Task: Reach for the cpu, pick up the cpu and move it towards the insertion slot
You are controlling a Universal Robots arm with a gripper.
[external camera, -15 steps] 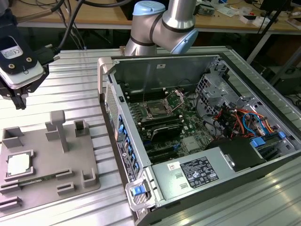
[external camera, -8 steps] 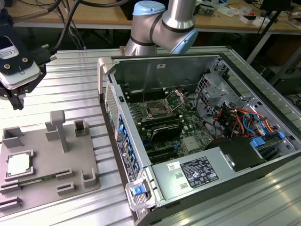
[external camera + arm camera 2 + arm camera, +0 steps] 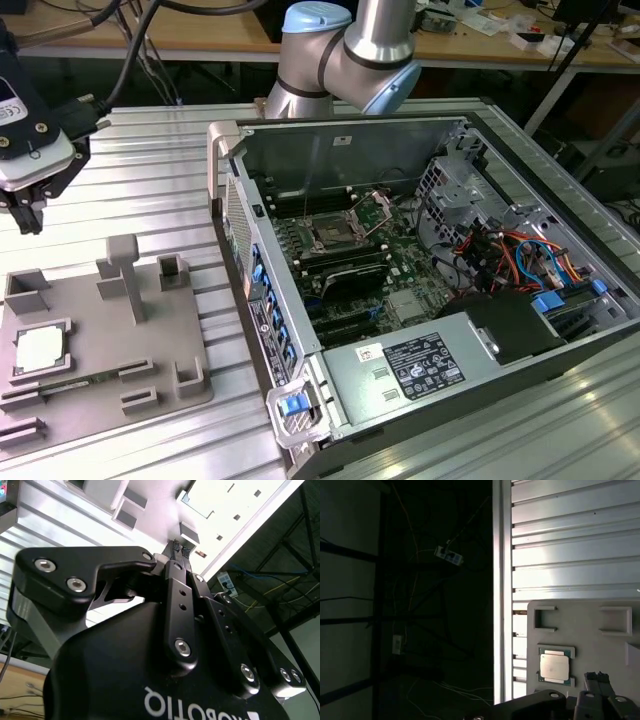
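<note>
Our gripper (image 3: 28, 212) hangs closed on nothing above the ribbed aluminium table (image 3: 150, 170) in the exterior view; we count one cpu (image 3: 40, 350), flat, silvery lid up, square with no long axis, nested in a grey fixture plate (image 3: 160, 340), well apart from the one insertion slot (image 3: 330, 237). In the second wrist view, its black fingers (image 3: 175, 587) meet at the tips. In the first wrist view, the cpu (image 3: 554, 667) shows a green rim.

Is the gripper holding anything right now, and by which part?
Nothing is held. The gripper hangs in the air, apart from the small silvery square cpu with a thin green rim, which lies in the flat grey holder tray.
</note>
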